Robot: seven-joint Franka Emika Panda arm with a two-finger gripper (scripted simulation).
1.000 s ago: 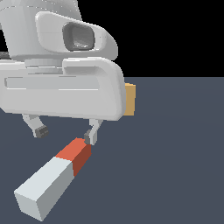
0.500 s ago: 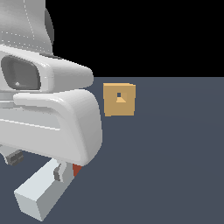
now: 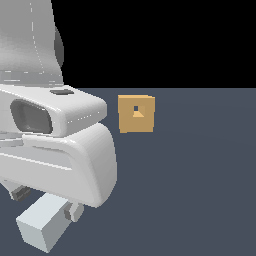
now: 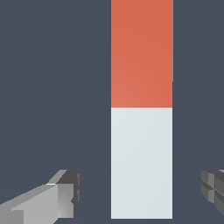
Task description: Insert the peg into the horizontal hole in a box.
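Note:
The peg (image 4: 141, 162) lies flat on the dark floor. Its pale section is between my fingers and its red-orange end (image 4: 141, 52) points away from them. My gripper (image 4: 138, 192) is open and straddles the pale part, with a gap between the peg and each of the fingers (image 4: 61, 197). In the exterior view only the peg's pale end (image 3: 42, 225) shows below my hand, and the red end is hidden. The tan box (image 3: 136, 114) stands farther back, its dark square hole (image 3: 136, 108) facing the camera.
The arm's white body (image 3: 55, 145) fills the exterior view's left and covers most of the gripper (image 3: 47, 202). Dark grey floor (image 3: 200, 175) stretches to the exterior view's right of the box and peg.
The arm has swung toward the exterior view's left and lowered over the peg. The box is now uncovered. The hand now hides the peg's red end in the exterior view.

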